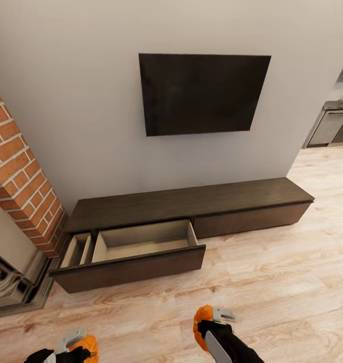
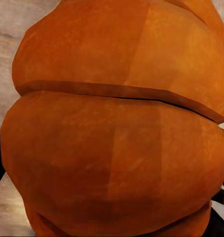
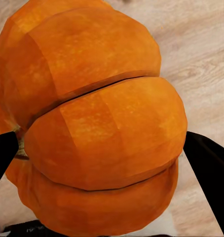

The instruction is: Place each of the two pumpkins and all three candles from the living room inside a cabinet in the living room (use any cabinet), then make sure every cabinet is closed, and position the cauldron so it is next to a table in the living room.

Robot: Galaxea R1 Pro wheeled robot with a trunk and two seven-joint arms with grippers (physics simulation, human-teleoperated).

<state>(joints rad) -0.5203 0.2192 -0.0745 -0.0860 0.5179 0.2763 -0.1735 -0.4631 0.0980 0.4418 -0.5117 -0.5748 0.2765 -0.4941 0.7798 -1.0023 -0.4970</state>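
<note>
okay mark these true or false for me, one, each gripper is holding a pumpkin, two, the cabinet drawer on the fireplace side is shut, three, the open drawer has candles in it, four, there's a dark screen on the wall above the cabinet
1. Each gripper holds a pumpkin. True: the left gripper is shut on the left pumpkin, the right gripper on the right pumpkin.
2. The fireplace-side drawer is shut. False: that drawer of the cabinet is pulled out.
3. The open drawer holds candles. False: what shows of its inside is bare.
4. A dark screen hangs above the cabinet. True: the screen is on the wall.

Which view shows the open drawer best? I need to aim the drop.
The head view: the drawer is pulled out, its pale inside visible. Both wrist views show pumpkins and floor, so they don't help.
</note>
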